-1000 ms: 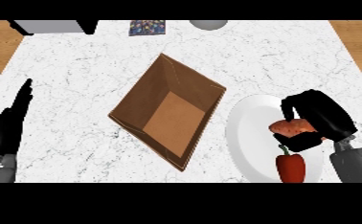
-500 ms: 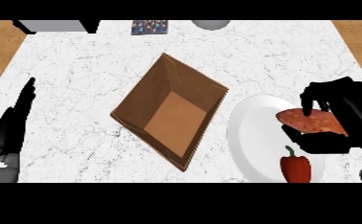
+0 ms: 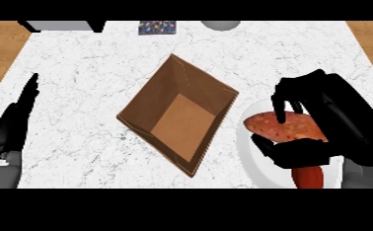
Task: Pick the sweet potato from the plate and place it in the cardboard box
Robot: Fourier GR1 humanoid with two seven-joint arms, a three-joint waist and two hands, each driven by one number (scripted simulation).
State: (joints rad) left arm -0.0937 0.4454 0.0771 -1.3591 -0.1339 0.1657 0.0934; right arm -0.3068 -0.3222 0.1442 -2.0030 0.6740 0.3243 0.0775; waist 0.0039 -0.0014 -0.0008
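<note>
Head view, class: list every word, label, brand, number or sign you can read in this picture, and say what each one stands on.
No text can be read anywhere in this view.
Small patterned card at the counter's far edge: coloured specks, too blurred to tell whether they are letters.
Cardboard box: plain brown, no print visible.
Plate, sweet potato and right hand: no markings.

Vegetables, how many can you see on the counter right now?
2. The sweet potato is in the right hand, over the white plate. A red vegetable lies on the plate, partly hidden by that hand. More could be hidden under it.
</note>
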